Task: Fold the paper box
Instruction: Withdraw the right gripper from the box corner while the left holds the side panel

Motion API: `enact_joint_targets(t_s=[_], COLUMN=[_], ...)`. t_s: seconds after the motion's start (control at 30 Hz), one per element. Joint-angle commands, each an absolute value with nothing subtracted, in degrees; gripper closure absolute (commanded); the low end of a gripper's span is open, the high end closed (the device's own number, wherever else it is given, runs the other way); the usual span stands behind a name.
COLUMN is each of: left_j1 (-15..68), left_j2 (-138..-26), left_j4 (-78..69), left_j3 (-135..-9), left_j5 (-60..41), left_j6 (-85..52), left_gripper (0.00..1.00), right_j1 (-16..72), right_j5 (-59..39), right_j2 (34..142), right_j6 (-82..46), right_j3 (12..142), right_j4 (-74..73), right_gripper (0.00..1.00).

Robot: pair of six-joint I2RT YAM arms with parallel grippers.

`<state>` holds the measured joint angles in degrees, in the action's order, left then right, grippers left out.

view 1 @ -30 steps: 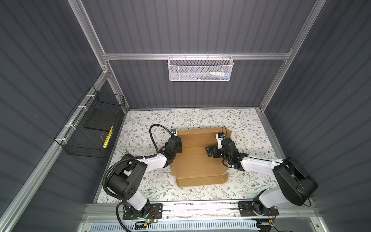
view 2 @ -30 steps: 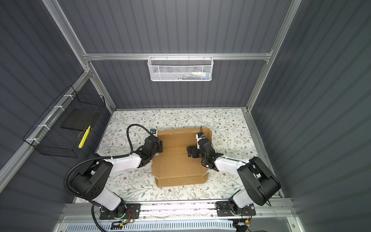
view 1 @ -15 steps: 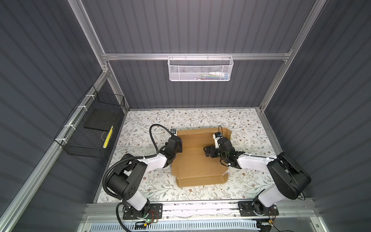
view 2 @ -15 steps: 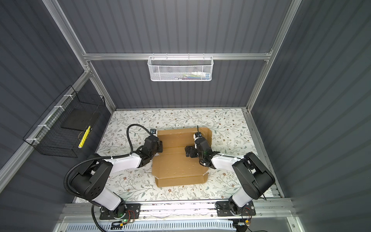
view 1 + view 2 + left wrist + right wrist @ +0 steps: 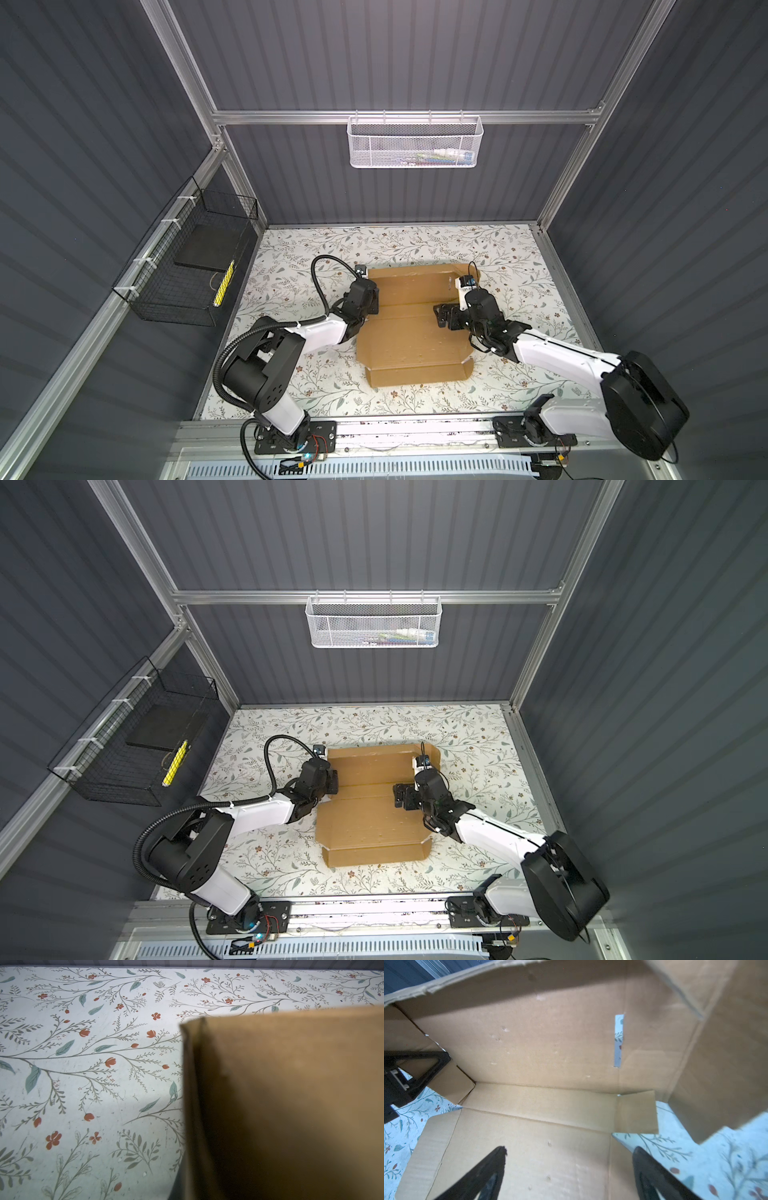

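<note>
The paper box (image 5: 411, 336) (image 5: 370, 816) is a brown cardboard sheet lying partly folded in the middle of the table. Its far panel, with a narrow slot (image 5: 618, 1041), is tilted up. My left gripper (image 5: 371, 300) (image 5: 331, 780) is at the box's left edge, shut on the left side flap (image 5: 291, 1084); its black finger (image 5: 425, 1064) shows against that flap. My right gripper (image 5: 442, 318) (image 5: 401, 798) (image 5: 570, 1153) hangs open just above the base panel (image 5: 529, 1157) near its right edge, holding nothing. A raised right flap (image 5: 716, 1043) stands beside it.
A black wire basket (image 5: 187, 274) hangs on the left wall, and a white mesh basket (image 5: 415, 143) on the back rail. The floral table cover (image 5: 415, 245) shows all round the box. The box's front flap (image 5: 415, 372) lies toward the near rail.
The right arm has shifted slightly over the box's right side, its gripper staying open. The left arm and its grip have not moved.
</note>
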<state>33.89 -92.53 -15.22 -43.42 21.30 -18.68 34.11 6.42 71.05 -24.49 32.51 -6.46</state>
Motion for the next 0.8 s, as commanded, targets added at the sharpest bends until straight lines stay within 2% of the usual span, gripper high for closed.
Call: enact_joint_targets(t_s=[0.0, 0.17, 0.33, 0.77], left_j1=[33.2, 32.8, 32.1, 30.8], left_j2=[-93.9, -94.6, -95.5, -98.3], left_j4=[-11.4, -8.7, -6.3, -3.1], left_j3=[-45.9, -47.8, -49.5, -52.7], left_j5=[19.0, 16.9, 15.0, 11.0], left_j6=[-18.7, -18.3, -17.9, -16.2], left_gripper=[1.00, 1.00, 1.00, 1.00], right_j1=[32.7, 28.4, 22.7, 3.7], right_j5=[10.2, 10.7, 10.5, -1.4], right_j2=[64.9, 54.3, 48.8, 58.2], right_j6=[-23.3, -22.4, -21.7, -23.0], right_j3=[31.7, 30.9, 32.3, 36.9], right_j4=[2.4, 8.2, 12.7, 11.9], right_gripper=[0.05, 0.05, 0.05, 0.07])
